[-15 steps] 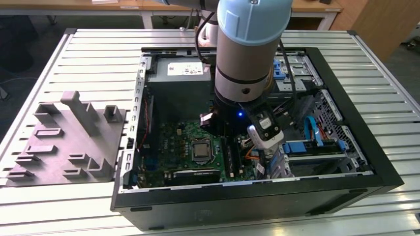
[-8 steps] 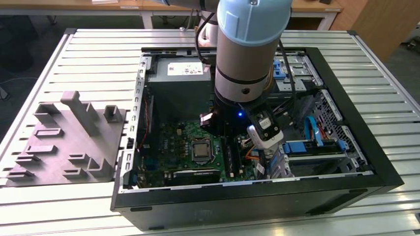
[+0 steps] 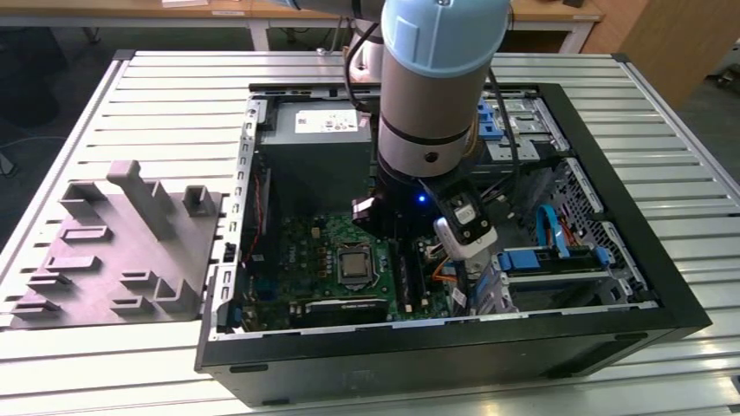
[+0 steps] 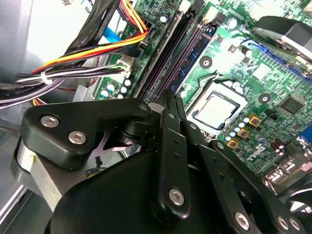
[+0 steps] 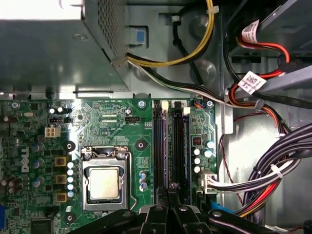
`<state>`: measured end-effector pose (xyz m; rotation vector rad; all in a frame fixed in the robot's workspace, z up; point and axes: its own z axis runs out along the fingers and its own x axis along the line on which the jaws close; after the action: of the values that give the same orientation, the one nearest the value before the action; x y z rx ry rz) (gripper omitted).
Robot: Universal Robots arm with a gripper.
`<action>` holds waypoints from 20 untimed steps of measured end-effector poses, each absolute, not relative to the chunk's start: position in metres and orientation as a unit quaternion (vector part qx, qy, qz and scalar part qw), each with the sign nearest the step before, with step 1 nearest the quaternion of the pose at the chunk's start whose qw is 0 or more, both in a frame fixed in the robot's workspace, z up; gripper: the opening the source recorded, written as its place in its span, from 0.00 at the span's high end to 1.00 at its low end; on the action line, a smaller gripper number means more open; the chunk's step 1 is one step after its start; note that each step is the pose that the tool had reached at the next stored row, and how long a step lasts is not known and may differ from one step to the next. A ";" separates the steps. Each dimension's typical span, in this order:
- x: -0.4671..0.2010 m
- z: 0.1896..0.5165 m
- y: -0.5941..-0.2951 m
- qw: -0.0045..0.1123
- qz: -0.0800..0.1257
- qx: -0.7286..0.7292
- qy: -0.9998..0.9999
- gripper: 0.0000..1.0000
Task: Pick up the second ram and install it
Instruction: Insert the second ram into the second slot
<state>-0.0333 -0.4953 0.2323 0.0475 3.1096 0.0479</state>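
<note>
Second ram [image 5: 159,146], long flat dark stick, sits in green motherboard [image 5: 112,122].

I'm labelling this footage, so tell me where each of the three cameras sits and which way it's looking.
Exterior view: off the arm, above, looking down into the open black computer case on the slatted metal table; the arm's pale blue and silver body shows.
First wrist view: on the arm, facing the green motherboard; the black gripper shows.
Second wrist view: on the arm, looking obliquely past the gripper.
Both wrist views share the silver square processor and dark memory slots.
</note>
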 end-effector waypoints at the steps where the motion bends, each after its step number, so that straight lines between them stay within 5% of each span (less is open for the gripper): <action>1: -0.033 0.232 -0.495 0.016 0.014 0.016 1.000 0.89; 20: -0.033 0.230 -0.496 0.016 0.013 0.016 1.000 0.89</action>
<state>-0.0330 -0.4965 0.2301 0.0498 3.1097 0.0399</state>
